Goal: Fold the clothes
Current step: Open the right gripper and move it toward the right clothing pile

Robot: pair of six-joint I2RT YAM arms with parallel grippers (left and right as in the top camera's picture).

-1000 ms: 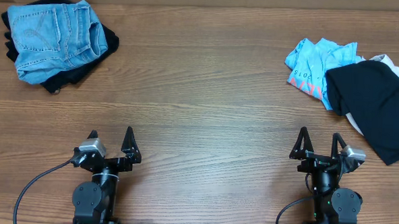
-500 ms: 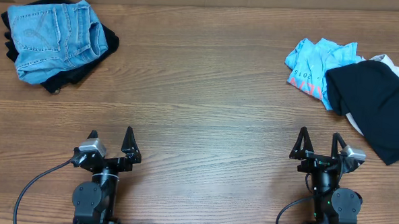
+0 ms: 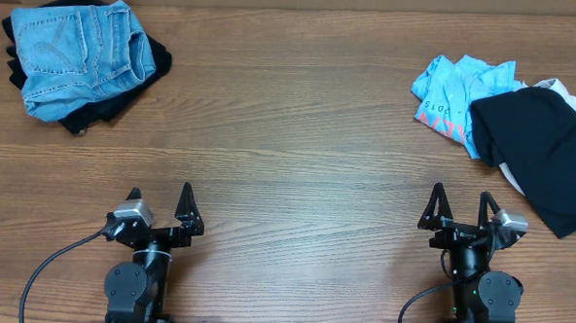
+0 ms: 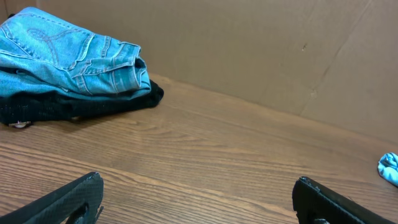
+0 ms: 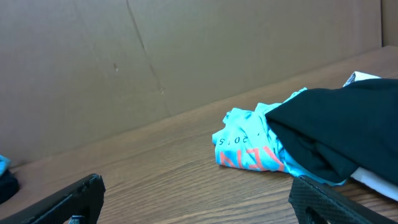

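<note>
Folded blue jeans (image 3: 76,55) lie on a black garment (image 3: 85,117) at the table's far left; they also show in the left wrist view (image 4: 68,59). At the far right a sky-blue tee (image 3: 452,91) is crumpled, with a black piece (image 3: 546,153) lying over it and a white piece (image 3: 569,93); the right wrist view shows the tee (image 5: 249,146) and the black piece (image 5: 336,127). No cream-beige trousers are in view. My left gripper (image 3: 159,207) and right gripper (image 3: 459,210) are open and empty near the front edge, the right one close to the right pile.
The wooden table (image 3: 288,152) is bare between the two piles. A brown cardboard wall (image 4: 249,50) stands along the table's far edge. A black cable (image 3: 50,263) runs from the left gripper at the front left.
</note>
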